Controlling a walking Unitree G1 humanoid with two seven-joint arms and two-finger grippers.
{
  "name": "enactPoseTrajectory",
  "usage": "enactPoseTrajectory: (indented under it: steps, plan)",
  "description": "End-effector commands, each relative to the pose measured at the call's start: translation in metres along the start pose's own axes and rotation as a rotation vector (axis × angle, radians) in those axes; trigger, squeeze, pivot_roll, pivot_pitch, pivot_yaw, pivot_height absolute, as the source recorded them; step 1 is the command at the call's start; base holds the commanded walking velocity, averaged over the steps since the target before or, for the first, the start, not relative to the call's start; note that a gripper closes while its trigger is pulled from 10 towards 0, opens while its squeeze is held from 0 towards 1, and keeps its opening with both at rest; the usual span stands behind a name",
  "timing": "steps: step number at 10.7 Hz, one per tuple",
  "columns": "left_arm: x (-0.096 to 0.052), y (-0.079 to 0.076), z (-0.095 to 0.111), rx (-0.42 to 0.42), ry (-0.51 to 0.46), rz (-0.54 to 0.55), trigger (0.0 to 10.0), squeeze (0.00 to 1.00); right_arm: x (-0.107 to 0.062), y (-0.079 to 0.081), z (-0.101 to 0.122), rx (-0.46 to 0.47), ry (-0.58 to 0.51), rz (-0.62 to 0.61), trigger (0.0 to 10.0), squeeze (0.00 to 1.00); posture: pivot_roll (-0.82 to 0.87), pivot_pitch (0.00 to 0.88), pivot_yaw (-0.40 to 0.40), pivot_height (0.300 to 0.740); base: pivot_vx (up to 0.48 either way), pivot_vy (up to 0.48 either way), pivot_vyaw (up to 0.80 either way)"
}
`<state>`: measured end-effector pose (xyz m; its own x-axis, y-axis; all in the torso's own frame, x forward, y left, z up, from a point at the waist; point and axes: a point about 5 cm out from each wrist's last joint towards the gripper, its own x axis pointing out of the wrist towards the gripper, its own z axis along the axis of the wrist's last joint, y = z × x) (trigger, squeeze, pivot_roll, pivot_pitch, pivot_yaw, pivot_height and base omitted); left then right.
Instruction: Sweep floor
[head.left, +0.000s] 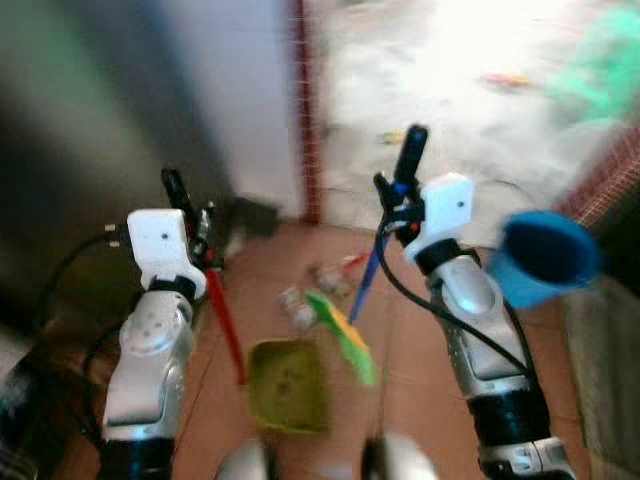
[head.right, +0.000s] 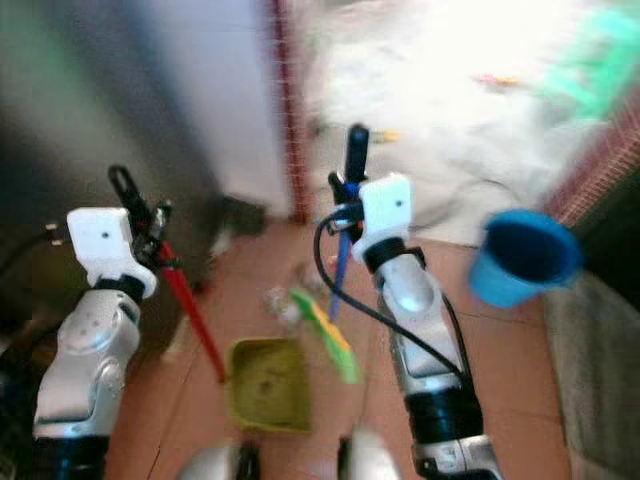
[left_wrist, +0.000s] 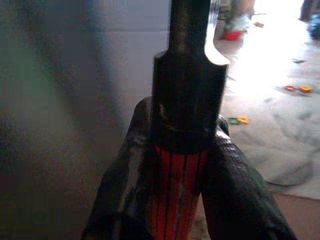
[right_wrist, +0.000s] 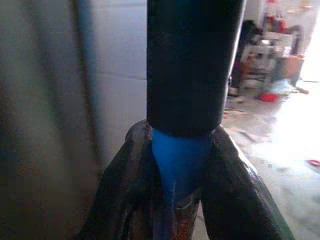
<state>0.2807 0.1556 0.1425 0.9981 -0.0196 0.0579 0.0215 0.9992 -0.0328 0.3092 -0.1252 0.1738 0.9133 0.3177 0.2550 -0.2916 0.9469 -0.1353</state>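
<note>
A green dustpan (head.left: 288, 385) rests on the terracotta tile floor between my arms, on a red handle (head.left: 225, 320) that my left gripper (head.left: 200, 243) is shut on. My right gripper (head.left: 400, 205) is shut on the blue broom handle (head.left: 368, 280), whose black grip (head.left: 410, 155) sticks up above the fingers. The broom's green and yellow bristle head (head.left: 345, 335) lies on the floor just right of the dustpan. Crumpled litter (head.left: 305, 300) sits on the tiles just beyond the pan and the bristles. In the wrist views each pair of fingers (left_wrist: 235, 185) (right_wrist: 235, 190) clamps its handle.
A blue bucket (head.left: 545, 258) stands to the right of my right arm. A white wall and a red-brown door frame (head.left: 305, 120) rise ahead, with a bright pale floor beyond carrying small scattered items. A green object (head.left: 600, 65) is at the far right. The picture is blurred.
</note>
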Motion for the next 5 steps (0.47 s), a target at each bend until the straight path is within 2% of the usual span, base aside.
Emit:
enactPoseTrajectory:
  steps: [1,5]
  plan:
    - [-0.0003,0.0013,0.0159,-0.001,-0.073,-0.001,10.0,0.00,0.0088,0.0027,0.0290,-0.072,-0.133,0.021,10.0,0.00,-0.06,0.111,0.046,0.740,0.405,0.000,0.00]
    - [0.0023,-0.0009,0.0190,0.027,-0.071,0.012,10.0,0.00,0.0142,-0.0037,0.0366,-0.123,-0.170,0.020,10.0,0.00,-0.06,0.107,0.041,0.740,0.318,0.000,0.00]
